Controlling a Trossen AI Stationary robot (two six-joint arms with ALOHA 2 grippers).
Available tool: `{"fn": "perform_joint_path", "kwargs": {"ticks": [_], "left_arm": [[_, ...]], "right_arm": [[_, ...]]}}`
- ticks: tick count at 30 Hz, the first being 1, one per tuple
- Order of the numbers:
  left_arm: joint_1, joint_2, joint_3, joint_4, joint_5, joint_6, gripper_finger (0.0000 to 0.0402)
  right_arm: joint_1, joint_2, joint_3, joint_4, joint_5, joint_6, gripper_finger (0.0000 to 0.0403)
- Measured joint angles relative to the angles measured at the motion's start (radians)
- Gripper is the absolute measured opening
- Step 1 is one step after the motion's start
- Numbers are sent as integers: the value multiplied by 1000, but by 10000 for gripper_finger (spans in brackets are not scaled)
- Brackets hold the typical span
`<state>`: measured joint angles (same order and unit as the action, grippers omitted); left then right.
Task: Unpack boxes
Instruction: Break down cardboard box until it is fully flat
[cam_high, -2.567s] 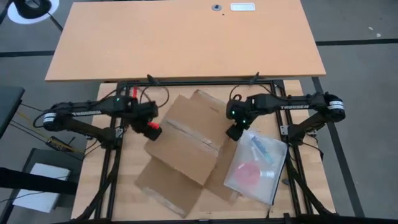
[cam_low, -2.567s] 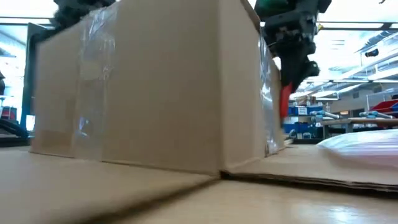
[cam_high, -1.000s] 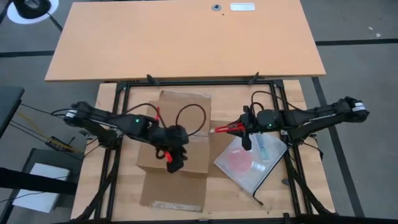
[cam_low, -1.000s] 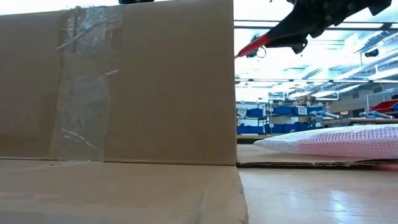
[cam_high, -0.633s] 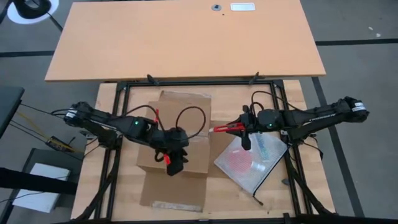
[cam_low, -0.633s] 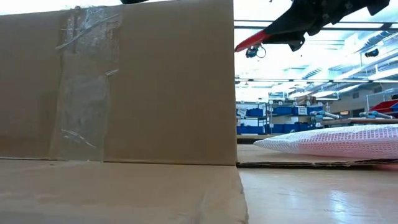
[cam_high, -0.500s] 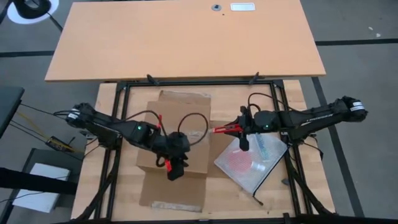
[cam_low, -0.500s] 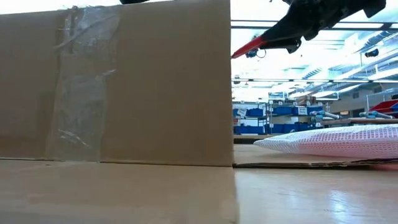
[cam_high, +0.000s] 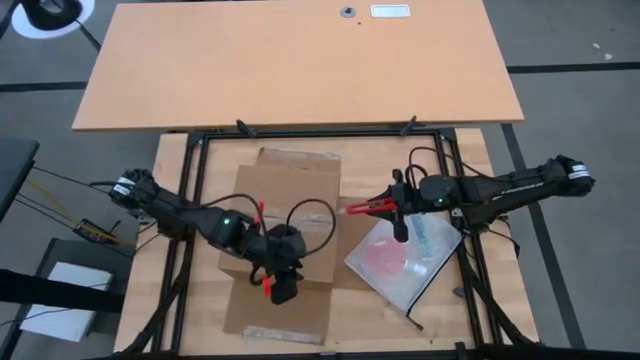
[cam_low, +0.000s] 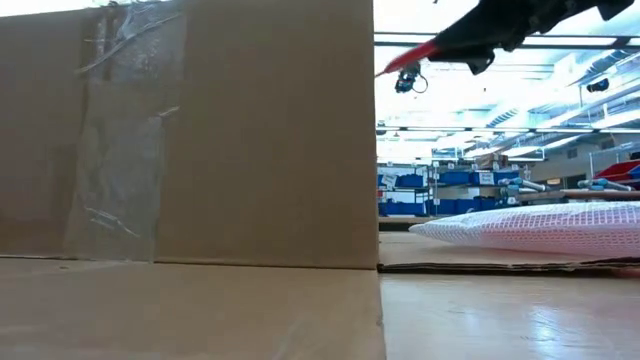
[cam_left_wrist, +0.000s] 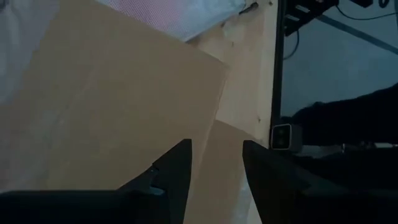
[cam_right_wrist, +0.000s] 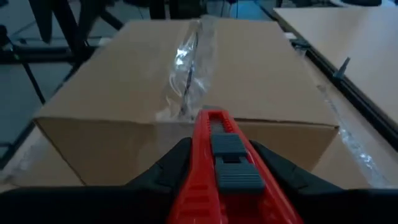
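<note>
One brown cardboard carton (cam_high: 285, 215) dominated the middle of the desk (cam_high: 470, 300), a little toward nine o'clock of centre, with one flap lying flat toward twelve and another toward six. Its top stood closed, a clear tape strip (cam_right_wrist: 186, 68) running along the seam. At about four o'clock of it lay a clear plastic bag (cam_high: 400, 262), resting partly on a side flap.

Leaning over the carton's six o'clock edge, the left claw (cam_left_wrist: 214, 163) stood half spread and empty, its fingers over bare cardboard. At three o'clock of the carton the right claw (cam_high: 392, 207) was clamped on a red box cutter (cam_right_wrist: 221, 155), tip aimed at nine o'clock toward the taped seam and hanging clear of it.

My judgement: slitting the tape was the step in hand. Doing it well meant the left claw pressing the carton still while the cutter followed the seam shallowly, sparing whatever lay inside.
</note>
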<state>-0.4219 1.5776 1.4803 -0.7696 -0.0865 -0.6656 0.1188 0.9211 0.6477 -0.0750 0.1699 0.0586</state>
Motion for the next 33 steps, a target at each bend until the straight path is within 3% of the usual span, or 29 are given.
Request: {"fn": "perform_joint_path", "kwargs": {"ticks": [4,15,33], "left_arm": [[-5,0,0,-2,-15,0,156],[-4,0,0,-2,-21,0,156],[-4,0,0,-2,-20,5,156]], "right_arm": [[0,0,0,-59,0,11,132],[0,40,1,24,-8,16,132],[-15,43,1,-2,24,10,132]]}}
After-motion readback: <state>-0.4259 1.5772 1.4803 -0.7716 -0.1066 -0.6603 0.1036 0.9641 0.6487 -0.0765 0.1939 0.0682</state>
